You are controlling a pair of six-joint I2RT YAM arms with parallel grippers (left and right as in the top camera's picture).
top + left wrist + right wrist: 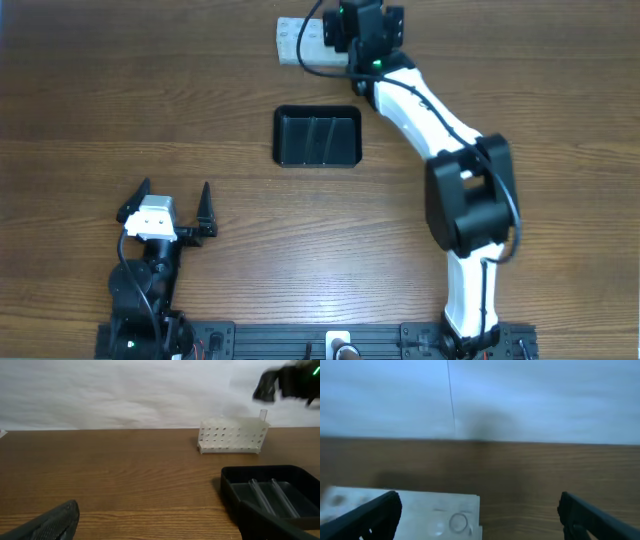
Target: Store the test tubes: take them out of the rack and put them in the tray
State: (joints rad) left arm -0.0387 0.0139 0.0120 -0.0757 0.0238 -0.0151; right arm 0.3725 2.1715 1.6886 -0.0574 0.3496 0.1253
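Observation:
A white test-tube rack [303,42] stands at the table's far edge; in the left wrist view the rack [231,435] has one clear tube [263,413] sticking up at its end. The black tray [317,136] sits mid-table with two clear tubes [270,495] lying in it. My right gripper [345,30] hovers above the rack, open; in its own view the rack's top [420,512] and a tube mouth [458,522] lie between its fingers. My left gripper [172,200] rests open near the front left, holding nothing.
A pale wall runs behind the table's far edge. Bare wood spreads between the tray and my left arm. The right arm's white links [425,110] pass beside the tray's right side.

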